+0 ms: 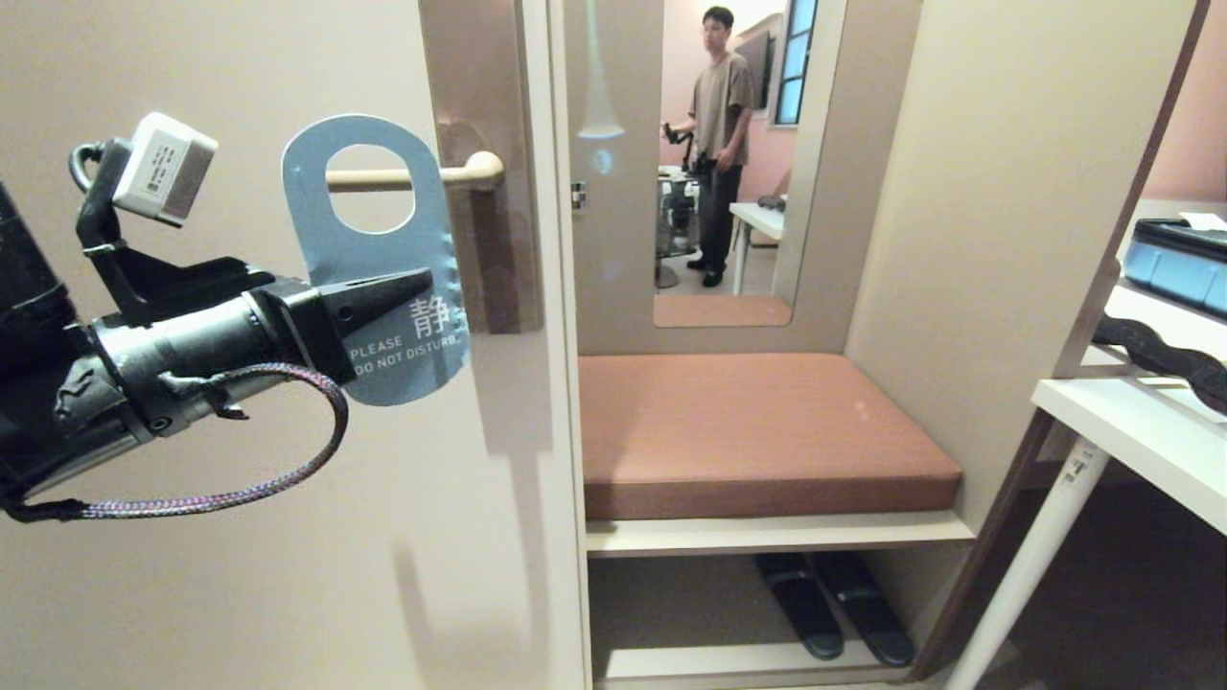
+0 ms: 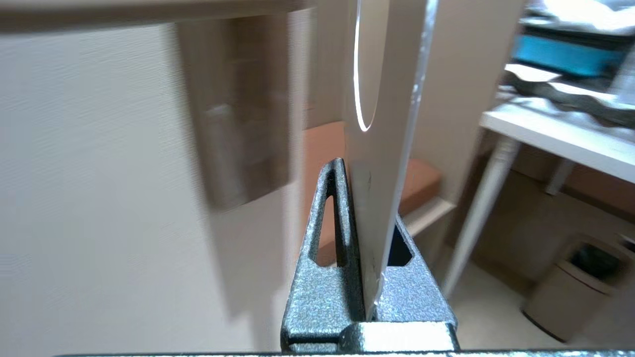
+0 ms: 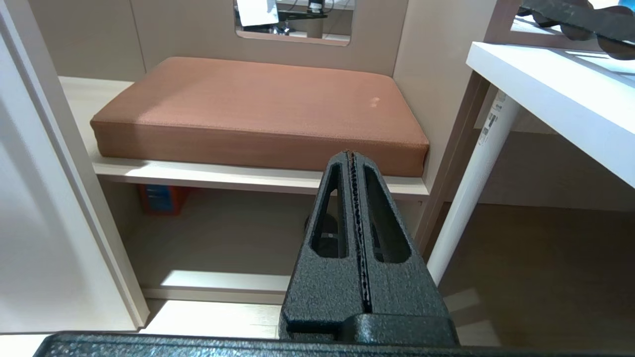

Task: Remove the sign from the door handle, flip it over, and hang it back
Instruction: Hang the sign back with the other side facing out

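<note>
Head, left wrist and right wrist views. The door fills the left half of my head view, its brownish metal plate at the edge. Beyond it I see a recess with a brown seat cushion, a pair of dark slippers on the shelf below, and a mirror showing a person standing in the room. A white tabletop stands at right.

My left arm reaches in from the left edge, level with the lower part of the sign. The left hand is clenched on the sign's lower half, just above the words "PLEASE DO NOT DISTURB". The blue face is toward me. In the left wrist view the card stands edge-on, pinched between the two fingers.

The sign's big hole lies over the door handle in the head view; the cream lever shows through it. Whether the card hangs on the lever or is held just in front of it, I cannot tell.

My right hand is parked low before the cushion, fingers pressed together on nothing.
</note>
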Available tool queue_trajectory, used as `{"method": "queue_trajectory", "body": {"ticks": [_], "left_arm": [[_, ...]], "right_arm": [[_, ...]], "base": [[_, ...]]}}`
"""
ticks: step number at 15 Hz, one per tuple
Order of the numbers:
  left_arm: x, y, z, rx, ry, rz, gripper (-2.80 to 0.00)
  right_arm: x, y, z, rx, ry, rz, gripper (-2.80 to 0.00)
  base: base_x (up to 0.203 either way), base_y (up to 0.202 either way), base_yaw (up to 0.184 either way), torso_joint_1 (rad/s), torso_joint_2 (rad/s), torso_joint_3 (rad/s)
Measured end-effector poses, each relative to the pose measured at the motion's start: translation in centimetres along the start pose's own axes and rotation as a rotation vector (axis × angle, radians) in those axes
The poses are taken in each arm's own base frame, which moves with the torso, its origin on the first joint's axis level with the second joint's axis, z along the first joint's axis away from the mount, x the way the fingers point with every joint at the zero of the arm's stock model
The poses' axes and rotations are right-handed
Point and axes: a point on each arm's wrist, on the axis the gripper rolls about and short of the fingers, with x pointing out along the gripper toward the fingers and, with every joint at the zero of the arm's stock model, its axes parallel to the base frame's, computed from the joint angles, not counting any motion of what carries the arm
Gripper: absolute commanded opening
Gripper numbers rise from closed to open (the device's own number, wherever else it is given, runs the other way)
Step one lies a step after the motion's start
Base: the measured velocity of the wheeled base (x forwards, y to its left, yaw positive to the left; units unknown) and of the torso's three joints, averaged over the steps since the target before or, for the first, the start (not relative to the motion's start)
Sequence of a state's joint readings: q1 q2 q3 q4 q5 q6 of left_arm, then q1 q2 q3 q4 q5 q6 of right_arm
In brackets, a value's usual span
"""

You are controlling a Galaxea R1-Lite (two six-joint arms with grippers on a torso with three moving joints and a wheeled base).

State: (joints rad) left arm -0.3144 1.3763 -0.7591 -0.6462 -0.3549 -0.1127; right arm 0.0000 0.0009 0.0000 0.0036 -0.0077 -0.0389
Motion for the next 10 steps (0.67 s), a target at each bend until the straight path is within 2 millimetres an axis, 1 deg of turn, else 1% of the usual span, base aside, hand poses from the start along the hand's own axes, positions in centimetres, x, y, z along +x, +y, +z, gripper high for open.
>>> {"method": "queue_trajectory", "body": {"ticks": [6,10], "left_arm": [[-1.7,1.2,0.3,0.000,0.027,0.122,-2.80],[-2.2,1.5,0.5,0.028,0.020,0.199,-2.80]], "right_arm": [[0.0,0.0,0.0,0.000,0.000,0.000,-2.80],[0.0,0.0,0.0,0.000,0.000,0.000,-2.80]], "base": [[0.000,0.000,0.000,0.000,0.00,0.000],[0.000,0.000,0.000,0.000,0.00,0.000]]}}
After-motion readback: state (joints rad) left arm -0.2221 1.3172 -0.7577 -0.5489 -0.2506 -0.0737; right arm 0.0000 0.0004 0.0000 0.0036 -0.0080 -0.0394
